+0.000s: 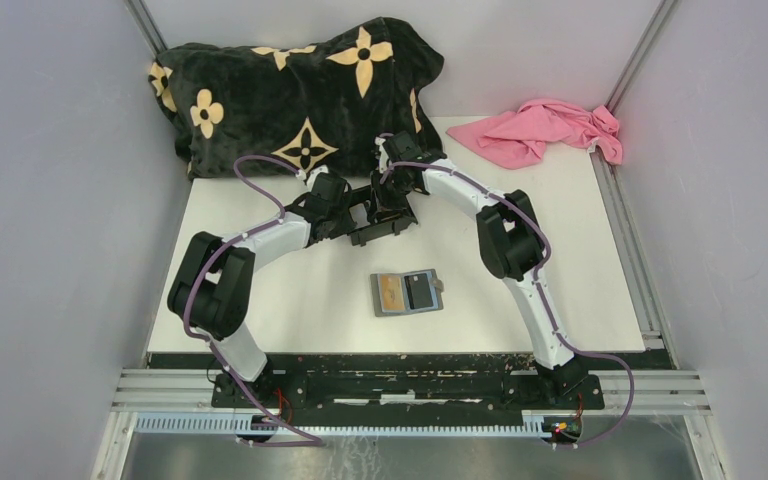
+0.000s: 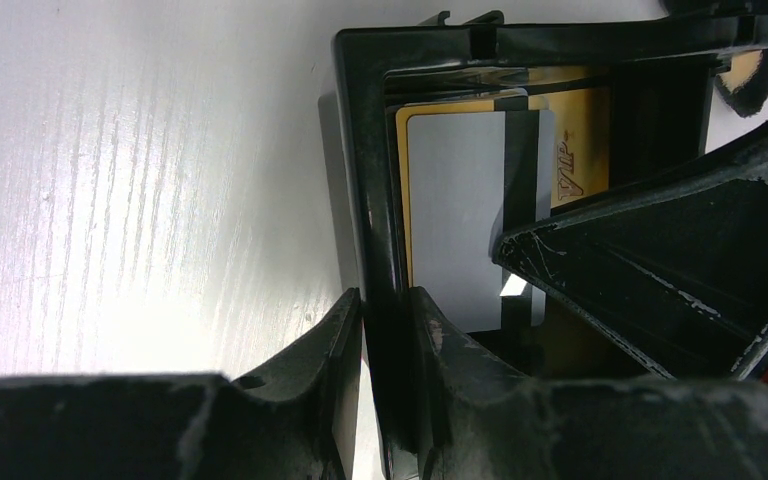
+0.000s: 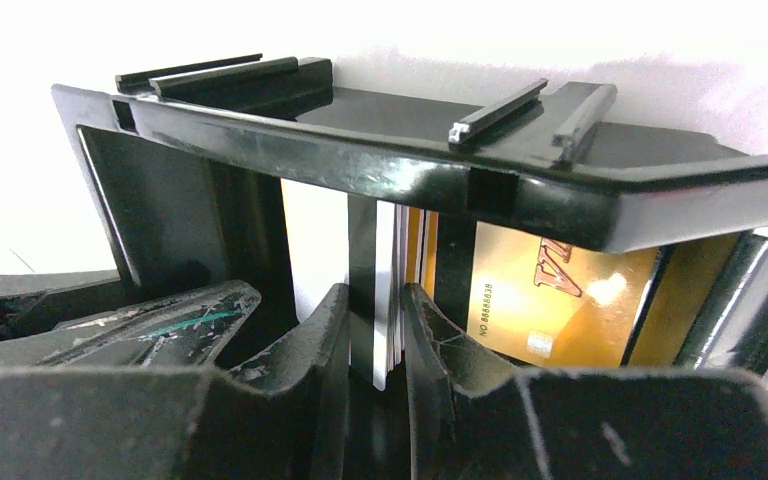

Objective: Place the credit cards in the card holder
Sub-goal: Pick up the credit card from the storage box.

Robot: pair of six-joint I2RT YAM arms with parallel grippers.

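The grey card holder lies open on the table, with a gold card and a black card in it. Behind it stands a black plastic box. My left gripper is shut on the box's side wall. My right gripper reaches into the box and is shut on a thin stack of silvery credit cards, seen edge-on. The silvery card also shows in the left wrist view. A gold card stands behind it in the box.
A black blanket with tan flowers lies at the back left, close behind both grippers. A pink cloth lies at the back right. Grey walls close in both sides.
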